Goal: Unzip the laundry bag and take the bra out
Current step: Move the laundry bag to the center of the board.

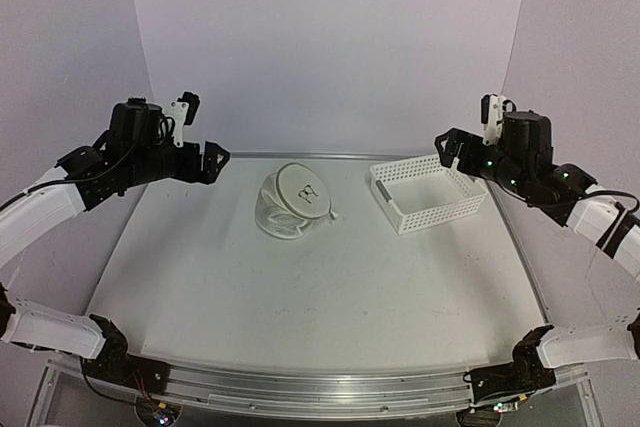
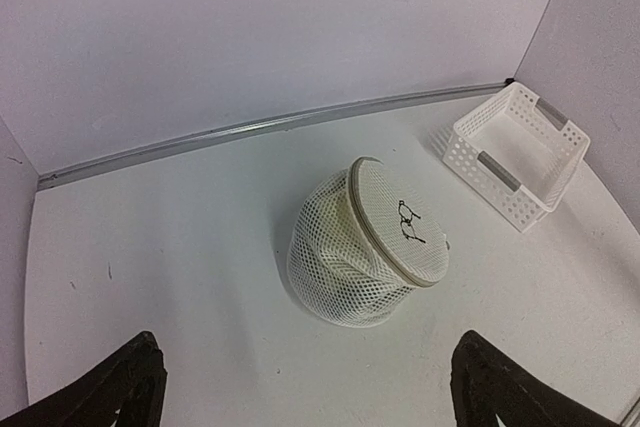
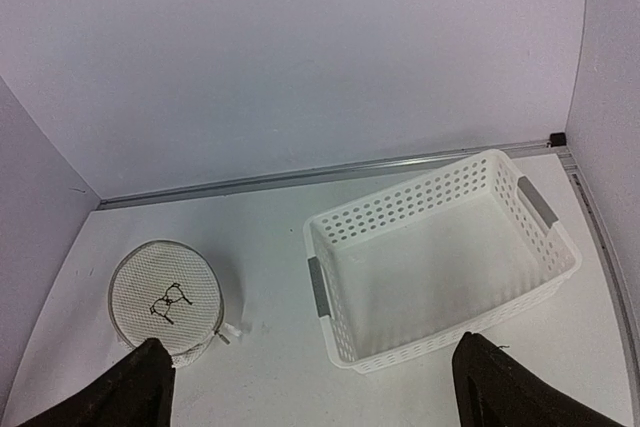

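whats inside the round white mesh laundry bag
Through the mesh of the round white mesh laundry bag a pale cream mass shows, its shape unclear. The flat circular lid with the black pictogram covers the rest, and the bag looks closed.

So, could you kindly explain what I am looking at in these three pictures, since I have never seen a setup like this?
These are two robot arms bolted at the near edge of a table. The wide picture comes from a fixed camera above and behind them. The other two come from cameras on each wrist, so the dark tips at their bottom edges are that arm's own fingers. The left gripper and right gripper both hang open above the table and hold nothing. On the table lie a small round white mesh laundry bag, lying tilted with its flat face and little black pictogram showing, and beside it, apart from it, a white perforated basket that looks empty. The bag looks closed.
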Motion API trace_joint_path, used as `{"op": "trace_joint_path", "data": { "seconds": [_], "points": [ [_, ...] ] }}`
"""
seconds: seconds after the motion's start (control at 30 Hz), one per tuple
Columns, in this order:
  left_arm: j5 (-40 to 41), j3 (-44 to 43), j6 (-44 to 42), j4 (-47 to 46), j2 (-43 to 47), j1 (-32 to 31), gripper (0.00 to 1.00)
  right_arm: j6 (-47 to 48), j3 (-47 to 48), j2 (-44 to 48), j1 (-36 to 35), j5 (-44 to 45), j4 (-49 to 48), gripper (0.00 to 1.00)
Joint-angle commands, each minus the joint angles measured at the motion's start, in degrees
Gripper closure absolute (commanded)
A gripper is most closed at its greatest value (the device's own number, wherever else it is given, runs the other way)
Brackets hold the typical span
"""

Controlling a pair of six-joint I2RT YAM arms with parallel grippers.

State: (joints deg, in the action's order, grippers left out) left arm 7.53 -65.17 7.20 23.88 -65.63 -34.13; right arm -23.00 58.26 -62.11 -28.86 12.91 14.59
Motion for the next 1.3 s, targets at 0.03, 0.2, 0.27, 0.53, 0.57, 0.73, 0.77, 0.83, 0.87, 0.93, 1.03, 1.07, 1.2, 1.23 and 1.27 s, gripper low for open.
{"op": "trace_joint_path", "data": {
  "seconds": [0.03, 0.2, 0.27, 0.53, 0.57, 0.73, 0.77, 0.83, 0.87, 0.93, 1.03, 1.07, 1.2, 1.23, 1.27],
  "points": [
    [0.64, 2.29, 0.91, -3.82, 3.71, 0.12, 0.0, 0.3, 1.66, -1.66, -0.09, -1.4, 0.11, 0.02],
    [0.38, 3.4, 3.28, -4.67, 4.1, 0.11, 0.01, 2.66, 1.58, -4.23, -0.08, -8.1, -0.66, 0.02],
    [0.45, 3.66, 5.17, -5.01, 4.1, 0.12, 0.0, 3.04, 1.72, -5.34, -0.14, -11.18, -1.36, 0.02],
    [0.47, 4.82, 12.84, -8.35, 0.98, 0.12, 0.0, 1.77, 0.43, -8.47, -0.13, -14.67, -4.19, 0.02],
    [0.7, 4.6, 13.6, -8.55, 0.12, 0.14, 0.0, 1.66, 0.18, -8.67, -0.07, -14.07, -4.21, 0.02],
    [0.24, 2.32, 16.84, -9.18, -4.71, 0.2, 0.01, 1.39, -1.31, -8.94, -0.1, -10.95, -4.22, 0.02],
    [-0.52, 1.48, 17.36, -9.44, -5.9, 0.2, 0.0, 1.34, -1.57, -9.13, -0.1, -10.7, -4.17, 0.02],
    [-1.97, -0.11, 18.48, -9.56, -8.6, 0.2, 0.0, 1.19, -2.23, -9.39, -0.13, -10.77, -4.13, 0.02],
    [-2.76, -1.06, 19.01, -9.55, -10.01, 0.2, 0.0, 1.13, -2.53, -9.39, -0.1, -10.72, -4.14, 0.02],
    [-3.94, -3.12, 20.09, -9.55, -13.05, 0.23, 0.01, 0.93, -3.28, -9.22, -0.11, -10.22, -4.13, 0.02],
    [-6.4, -6.1, 21.17, -9.51, -17.83, 0.18, 0.02, 0.86, -4.27, -8.49, -0.09, -8.98, -3.98, 0.02],
    [-7.14, -7.02, 21.45, -9.35, -19.07, 0.2, 0.02, 0.92, -4.64, -8.16, -0.11, -8.71, -3.96, 0.02],
    [-9.94, -11.39, 21.09, -7.83, -24.34, 0.16, 0.03, 0.8, -5.81, -6.74, -0.14, -8.78, -3.87, 0.02],
    [-10.25, -12.79, 20.47, -7.03, -25.81, 0.28, 0.03, 0.7, -6.01, -6.39, -0.06, -8.96, -3.79, 0.02],
    [-10.4, -14.72, 19.77, -5.78, -27.61, 0.29, 0.03, 0.79, -6.17, -5.98, -0.11, -9.14, -3.66, 0.02]
  ]
}}
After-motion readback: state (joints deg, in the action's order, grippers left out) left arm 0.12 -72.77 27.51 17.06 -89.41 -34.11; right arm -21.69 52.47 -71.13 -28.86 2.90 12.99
